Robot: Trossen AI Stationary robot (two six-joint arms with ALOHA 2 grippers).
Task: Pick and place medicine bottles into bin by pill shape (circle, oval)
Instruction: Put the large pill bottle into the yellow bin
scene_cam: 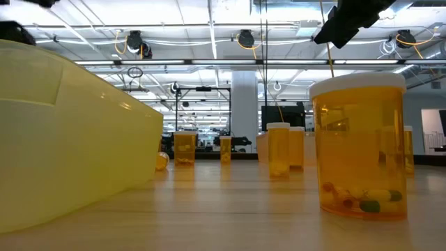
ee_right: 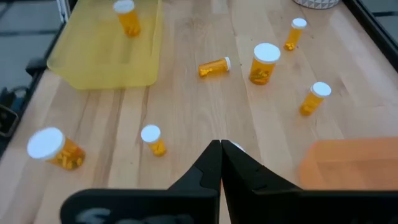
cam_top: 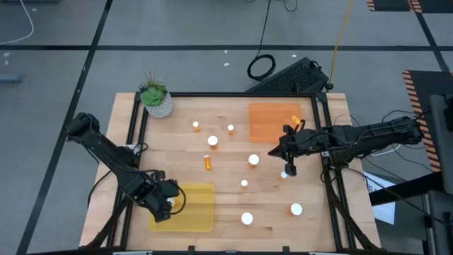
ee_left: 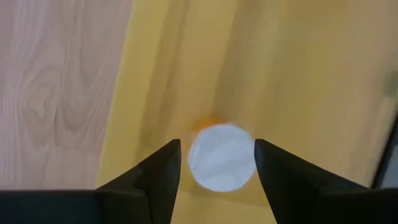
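Around the work: we see a pale wooden counter [cam_top: 226, 212] with visible grain, framed by dark rails, and a white pot with a green plant [cam_top: 156, 99] at its far left corner.
Yellow tray [cam_top: 195, 209]: high-sided, rectangular, translucent plastic, at the near left of the counter; one bottle stands inside it.
Orange tray [cam_top: 272, 119]: same shape and material, at the far right, with nothing in it that we can make out.
Left gripper [cam_top: 172, 200]: hangs over the yellow tray's left part; its fingers [ee_left: 155, 180] stand apart on either side of a white-capped bottle [ee_left: 222, 157], and we see a thin gap at each side, so nothing is held.
Right gripper [cam_top: 289, 168]: hovers over the counter just in front of the orange tray; its fingers [ee_right: 205, 171] are pressed together with nothing between them.
Medicine bottles: small orange translucent cylinders with round white caps, scattered across the middle of the counter between the two trays.
Lying bottle [cam_top: 207, 162]: on its side near the centre, apart from the others.
Wide-capped bottles: one stands by the near edge [cam_top: 247, 219], another to its right [cam_top: 296, 209].
Under the right gripper: a white cap [ee_right: 235, 147] shows just past the closed fingertips.
In the way: several upright bottles stand between the right gripper and the yellow tray.
Close bottle [scene_cam: 359, 143]: in the low view we can see mixed pills at its bottom.
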